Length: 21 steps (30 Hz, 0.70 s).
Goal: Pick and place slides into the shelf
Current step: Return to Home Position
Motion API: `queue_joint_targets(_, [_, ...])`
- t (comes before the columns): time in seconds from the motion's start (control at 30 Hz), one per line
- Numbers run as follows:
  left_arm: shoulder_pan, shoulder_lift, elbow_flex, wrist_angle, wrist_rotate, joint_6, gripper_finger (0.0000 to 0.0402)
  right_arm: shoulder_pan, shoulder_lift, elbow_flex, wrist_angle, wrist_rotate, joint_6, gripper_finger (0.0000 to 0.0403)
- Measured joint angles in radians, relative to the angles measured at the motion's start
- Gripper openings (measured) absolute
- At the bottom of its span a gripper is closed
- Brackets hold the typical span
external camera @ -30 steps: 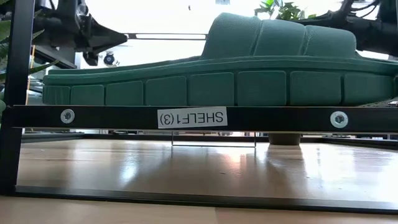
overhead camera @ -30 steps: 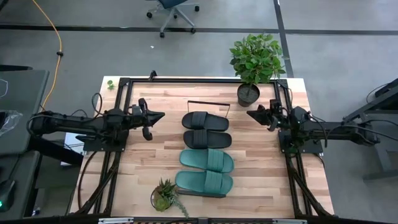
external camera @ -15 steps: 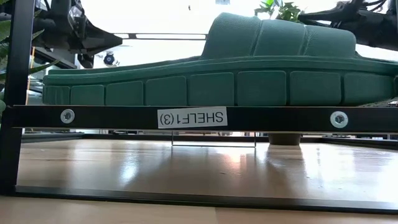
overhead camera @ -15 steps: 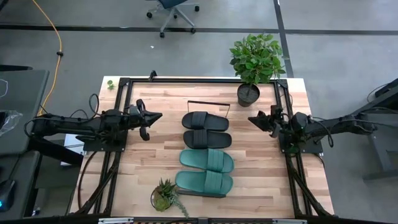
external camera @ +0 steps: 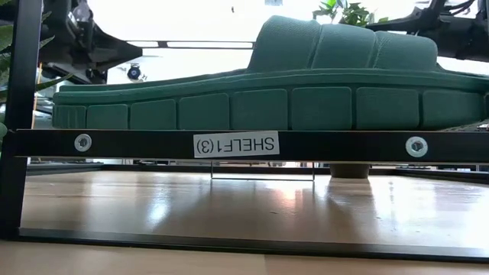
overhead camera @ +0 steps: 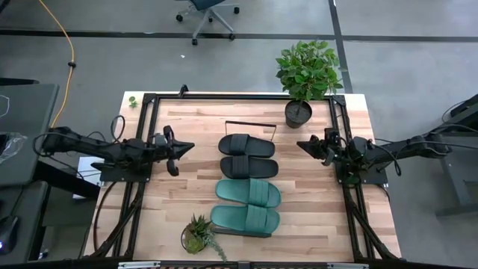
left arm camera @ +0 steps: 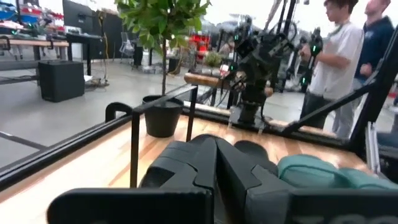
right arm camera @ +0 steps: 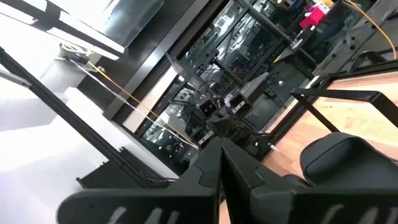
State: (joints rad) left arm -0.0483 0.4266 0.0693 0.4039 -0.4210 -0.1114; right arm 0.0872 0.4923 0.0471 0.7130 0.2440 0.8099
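**Left gripper** (overhead camera: 188,146): left of table centre, over bare wood, pointing toward the shelf. Its fingers (left arm camera: 180,171) are pressed together and hold nothing. It is level with the far black slide and well apart from it, with open tabletop between its tip and the shelf's left long edge.

**Small succulent** (overhead camera: 198,233): on the table (overhead camera: 164,202), just beside the shelf's near-left corner.

**Shelf** (overhead camera: 251,128): mid-table, long axis running from the far side to the near edge, with a thin black rail at each short end. The near rail carries a label (external camera: 237,143) reading "SHELF1(3)".

**Slides**: four, all on the shelf, laid crosswise in one row, side against side.
- The far black slide (overhead camera: 248,145) sits just short of the far rail.
- The near black slide (overhead camera: 248,167) comes next.
- The far green slide (overhead camera: 248,193) follows it.
- The near green slide (overhead camera: 245,219) lies at the near rail and fills the low view above it.
- The slide ends reach about to the board's long edges.

**Potted plant** (overhead camera: 299,112): at the table's far side, near the shelf's far-right corner.

**Right gripper** (overhead camera: 302,143): right of the shelf, just near of the pot, pointing at the far black slide and clear of it. Its fingers (right arm camera: 202,171) are closed together, with nothing between them. Bare wood lies open between its tip and the shelf's right long edge.

**Black frame** (overhead camera: 142,119): rails run along both table sides beneath the arms.
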Motion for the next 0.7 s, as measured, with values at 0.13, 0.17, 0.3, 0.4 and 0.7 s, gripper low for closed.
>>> queue_joint_targets(0.13, [-0.067, -0.008, -0.057, 0.106, -0.073, 0.015, 0.0000, 0.000, 0.000, 0.000, 0.000, 0.004, 0.020, 0.0000])
queue_joint_targets(0.17, [-0.078, -0.010, -0.057, 0.122, -0.078, 0.032, 0.0000, 0.000, 0.000, 0.000, 0.002, 0.004, 0.023, 0.0000])
queue_joint_targets(0.3, [-0.090, -0.014, -0.056, 0.164, -0.057, 0.090, 0.0000, 0.000, -0.003, 0.000, 0.014, 0.011, 0.028, 0.0000])
queue_joint_targets(0.4, [-0.080, -0.021, -0.056, 0.171, -0.002, 0.130, 0.0000, 0.000, -0.003, 0.000, 0.030, 0.009, 0.019, 0.0000])
queue_joint_targets(0.7, [0.095, -0.068, -0.060, 0.013, 0.289, 0.085, 0.0000, -0.055, -0.003, 0.000, 0.071, -0.051, 0.020, 0.0000])
